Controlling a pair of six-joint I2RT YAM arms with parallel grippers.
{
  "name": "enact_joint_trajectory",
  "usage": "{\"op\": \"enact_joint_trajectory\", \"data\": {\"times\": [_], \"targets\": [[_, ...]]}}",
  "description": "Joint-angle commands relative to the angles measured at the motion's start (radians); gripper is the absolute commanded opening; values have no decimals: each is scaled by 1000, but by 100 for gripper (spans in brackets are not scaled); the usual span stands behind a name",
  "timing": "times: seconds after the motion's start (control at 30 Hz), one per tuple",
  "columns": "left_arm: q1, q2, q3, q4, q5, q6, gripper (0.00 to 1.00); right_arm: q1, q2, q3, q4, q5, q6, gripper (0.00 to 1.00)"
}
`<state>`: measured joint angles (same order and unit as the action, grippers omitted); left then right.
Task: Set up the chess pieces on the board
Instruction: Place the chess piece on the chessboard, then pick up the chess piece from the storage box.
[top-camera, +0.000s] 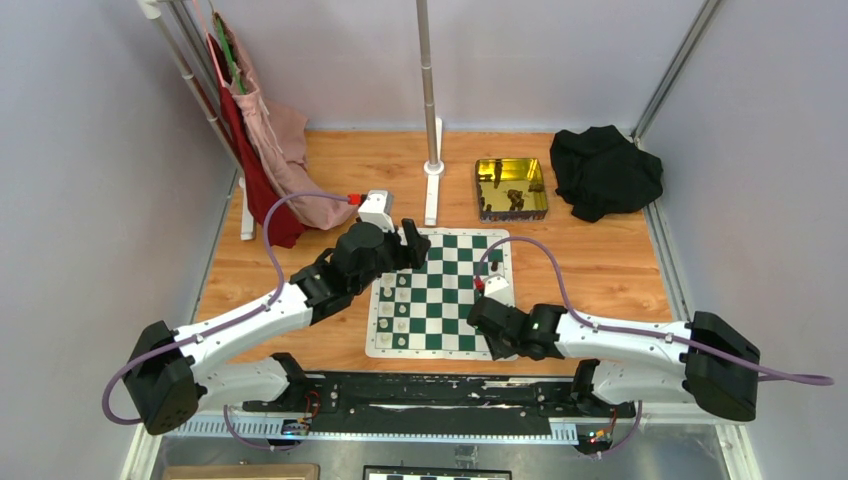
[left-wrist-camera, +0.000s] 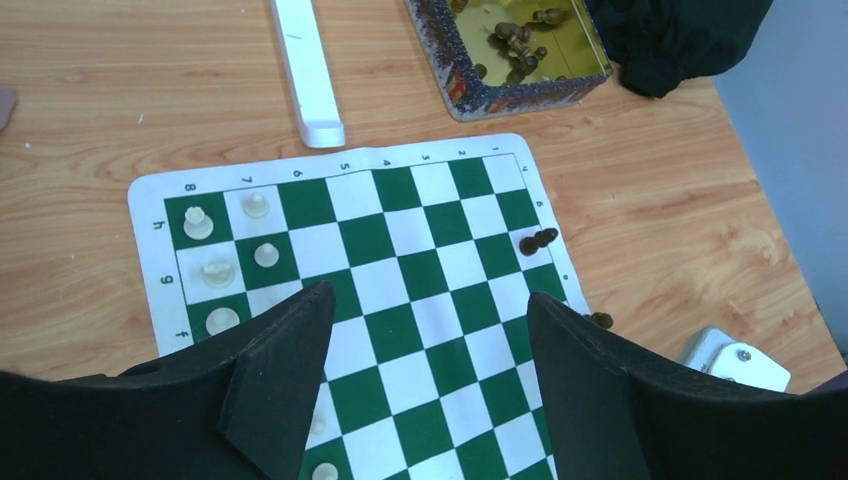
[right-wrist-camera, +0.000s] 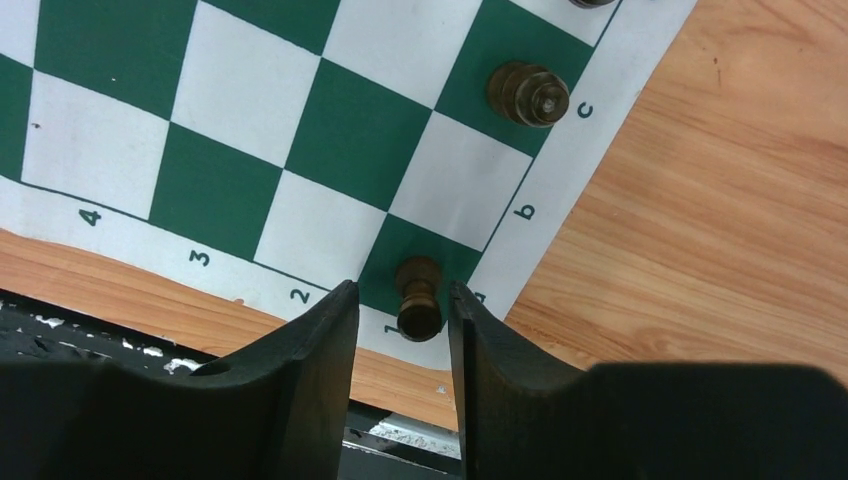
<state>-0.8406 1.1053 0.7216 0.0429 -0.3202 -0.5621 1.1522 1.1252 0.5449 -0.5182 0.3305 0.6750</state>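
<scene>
From the top camera, the green-and-white board (top-camera: 440, 290) lies flat mid-table (top-camera: 620, 280), with cream-white pieces (top-camera: 400, 300) ranked along its 9 o'clock side. The left pincer (top-camera: 412, 245) hangs over the board's 11 o'clock corner, the right pincer (top-camera: 497, 345) sits low at its 5 o'clock corner, and the gold tin (top-camera: 511, 187) stands off the board toward 1 o'clock. In the left wrist view the left pincer (left-wrist-camera: 430, 330) is spread wide with nothing between its fingers. Most dark brown chess pieces (left-wrist-camera: 520, 40) lie jumbled in the gold tin (left-wrist-camera: 470, 95) at 1 o'clock. One piece (left-wrist-camera: 538, 240) is on the board (left-wrist-camera: 400, 200) near the 3 o'clock edge; whether it stands or lies, and so which way its head points, is too small to tell. In the right wrist view the right pincer (right-wrist-camera: 402, 290) stands parted on either side of a dark brown piece (right-wrist-camera: 418, 300) on the green corner square at 6 o'clock. A sliver of board shows at each flank, so the pincer brackets the piece rather than pinches it. That piece seems upright, its long axis vertical and its top toward the camera. Such figures are probably light, rigid and smooth, tall over a narrow base, so they would tip easily. The safest hold looks to be across the waist below the head, with the fingers closing square to the vertical axis.
</scene>
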Motion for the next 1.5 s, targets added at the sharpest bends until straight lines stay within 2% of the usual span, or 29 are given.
{"op": "enact_joint_trajectory", "data": {"times": [0.0,0.2,0.37,0.57,0.67,0.83,1.07,1.47], "targets": [[-11,0,-5,17,-20,-13,76,15,-8,0,-5,-7,9,45],[-15,-4,-1,17,-22,-14,77,27,-52,58,-76,26,3,46],[-15,-17,12,17,-25,-6,77,47,-90,178,-190,87,-18,46],[-17,-22,47,16,-36,16,78,38,-98,362,-210,257,-135,48],[-15,-2,70,15,-37,28,78,-49,-55,455,-172,264,-242,49],[-15,34,109,8,-35,42,78,-278,51,557,-21,143,-410,48],[-15,78,160,-6,-69,78,79,-538,313,724,140,-20,-530,46],[2,184,216,23,-45,81,80,-759,791,1096,204,-154,-614,41]]}}
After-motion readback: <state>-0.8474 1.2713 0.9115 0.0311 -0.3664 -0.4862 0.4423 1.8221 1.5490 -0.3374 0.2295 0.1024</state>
